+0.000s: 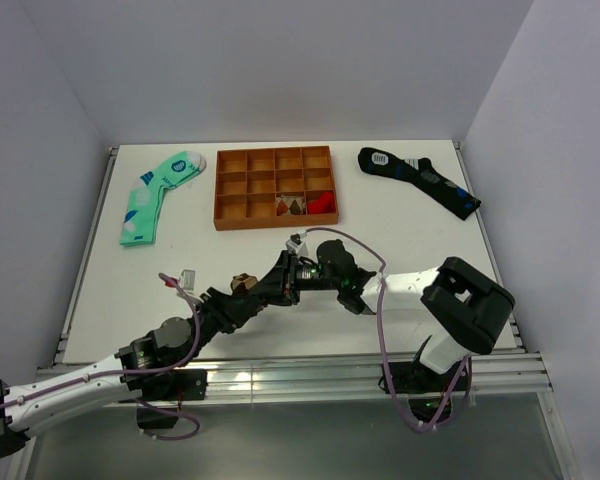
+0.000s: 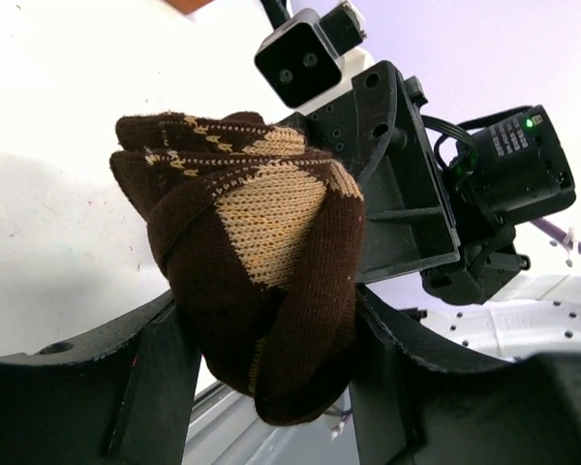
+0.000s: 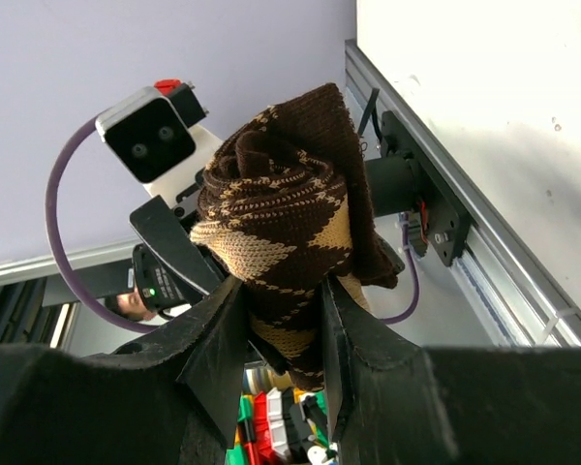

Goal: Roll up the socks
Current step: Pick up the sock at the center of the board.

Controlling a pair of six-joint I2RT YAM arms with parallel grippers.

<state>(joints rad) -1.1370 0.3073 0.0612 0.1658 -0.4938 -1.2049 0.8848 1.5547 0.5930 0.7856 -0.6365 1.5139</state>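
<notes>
Jaws closed in from both sides: the left gripper [image 2: 269, 373] and the right gripper [image 3: 279, 339] each pinch the socks [image 2: 257, 242], a tight brown argyle bundle with tan diamonds, rolled into a spiral. The bundle is wedged between both pairs of fingers, over the near part of the table [image 1: 400, 230].

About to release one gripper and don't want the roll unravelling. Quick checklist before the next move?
1. Right gripper clamped on the socks: ok.
2. Left gripper fingers against both sides of the roll: ok.
3. Spiral looks wound tight at its end: ok.
4. Cuff folded over to lock the roll: cannot tell.
5. Mint sock and dark sock well away from both arms: ok.
</notes>
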